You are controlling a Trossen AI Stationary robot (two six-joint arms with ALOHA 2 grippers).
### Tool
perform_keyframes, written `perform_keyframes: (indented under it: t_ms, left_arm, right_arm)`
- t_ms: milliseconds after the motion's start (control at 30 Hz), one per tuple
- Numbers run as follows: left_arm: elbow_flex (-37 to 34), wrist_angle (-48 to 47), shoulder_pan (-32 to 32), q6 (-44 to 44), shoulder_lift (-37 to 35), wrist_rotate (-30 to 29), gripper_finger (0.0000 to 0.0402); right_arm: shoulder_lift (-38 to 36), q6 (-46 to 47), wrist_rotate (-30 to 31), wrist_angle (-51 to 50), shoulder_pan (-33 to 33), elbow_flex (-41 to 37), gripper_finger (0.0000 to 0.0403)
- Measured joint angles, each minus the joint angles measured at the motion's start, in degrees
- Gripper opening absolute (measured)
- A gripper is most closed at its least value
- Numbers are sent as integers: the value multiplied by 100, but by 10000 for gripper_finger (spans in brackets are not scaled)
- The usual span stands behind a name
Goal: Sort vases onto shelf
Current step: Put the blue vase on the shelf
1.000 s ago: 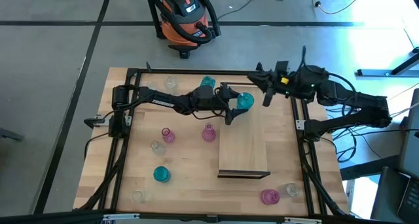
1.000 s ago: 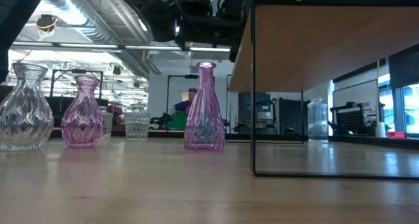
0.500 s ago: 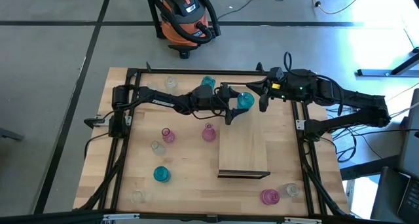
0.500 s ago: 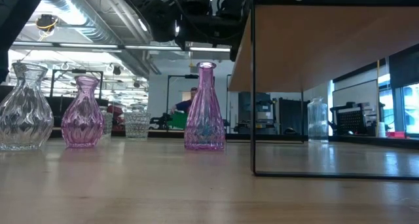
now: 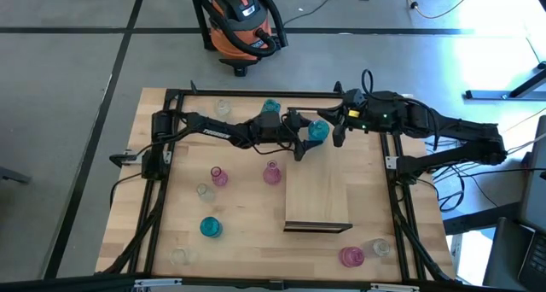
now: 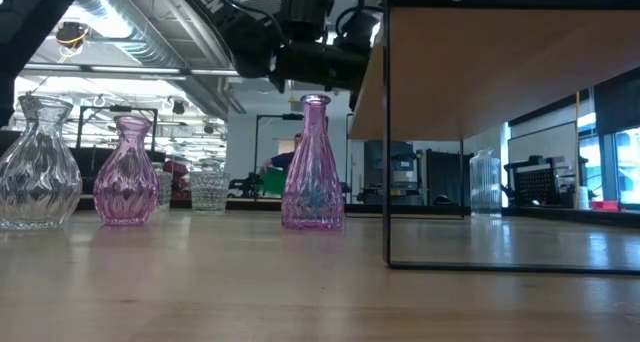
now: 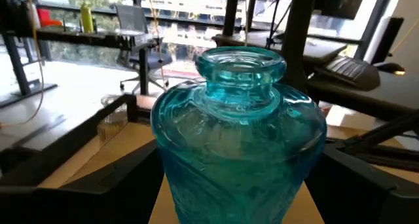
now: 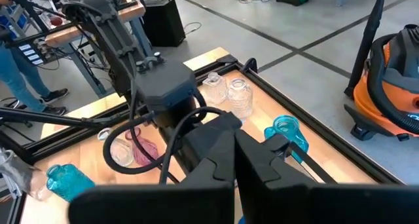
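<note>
Above the shelf [image 5: 317, 185], left fingers [image 7: 78, 178] apparently straddle teal vase [image 7: 239, 129].

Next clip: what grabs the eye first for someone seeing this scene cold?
The round teal-blue glass vase held in the left end effector over the far end of the long light-wood shelf board. The right end effector, shut, is just beside it. Beyond the table stands an orange and black shop vacuum.
</note>
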Motion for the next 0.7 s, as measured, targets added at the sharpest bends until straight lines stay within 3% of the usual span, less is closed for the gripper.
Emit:
perform_keyframes:
  t_ms: [167,400,700]
  left_arm:
    - [0,17,16,-50,11,-32,336]
    - [0,48,14,-54,11,-224,394]
    - [0,450,14,123,11,-269,396]
  right_arm:
    - [27,3,2,-9,0,0,1]
    - [27,10,0,-11,0,0,1]
    - [27,12,2,-11,0,0,1]
